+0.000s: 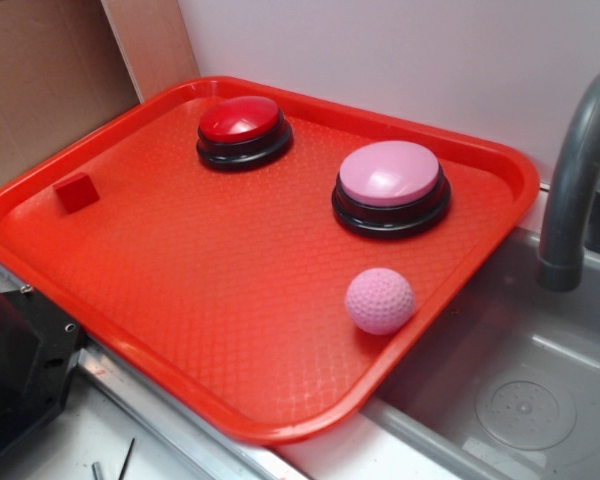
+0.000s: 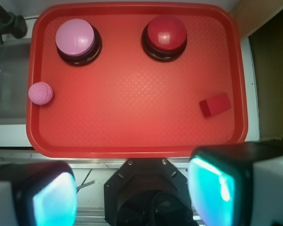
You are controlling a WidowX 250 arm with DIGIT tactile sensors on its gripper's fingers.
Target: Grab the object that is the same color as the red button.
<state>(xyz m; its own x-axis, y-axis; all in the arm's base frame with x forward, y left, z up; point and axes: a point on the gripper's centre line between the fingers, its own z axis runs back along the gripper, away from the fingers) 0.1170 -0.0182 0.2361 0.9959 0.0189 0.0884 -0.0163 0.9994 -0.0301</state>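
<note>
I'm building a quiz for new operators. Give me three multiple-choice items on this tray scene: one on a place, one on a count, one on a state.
1. Where is the red block?
A. on the tray, apart from both buttons
B. on the red button
C. in the sink

2. How many dome buttons are there?
A. one
B. two
C. four

3. The gripper is:
A. shut on the block
B. pressing the pink button
C. open, holding nothing

Answers: 1 A, the block lies alone near a tray edge. 2 B, one red, one pink. 3 C, the fingers stand apart high above the table.
</note>
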